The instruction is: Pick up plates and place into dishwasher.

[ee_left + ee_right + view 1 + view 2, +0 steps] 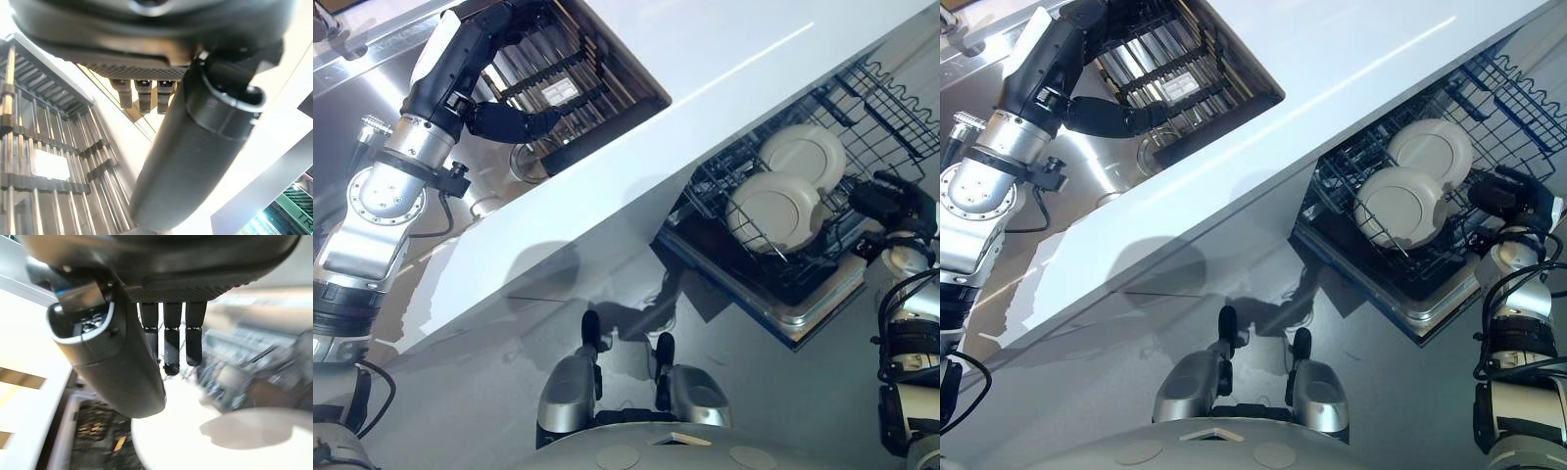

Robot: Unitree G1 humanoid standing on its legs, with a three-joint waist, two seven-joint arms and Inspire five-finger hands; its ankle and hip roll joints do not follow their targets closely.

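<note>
Left hand [509, 121]: fingers relaxed, empty, over the drying rack [570, 80] in the sink.
Rack: no plate seen on it.
Plates [773, 210]: two lying face up in the dishwasher basket [886, 108].
Right hand [893, 201]: fingers straight, empty, beside basket.
Progress: judged nearly complete.

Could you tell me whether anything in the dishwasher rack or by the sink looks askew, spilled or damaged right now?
Nothing stands out. Two white plates lie face up, overlapping, in the dishwasher rack. The left robot hand hovers open over the sink drying rack; the right robot hand is open beside the plates.
</note>
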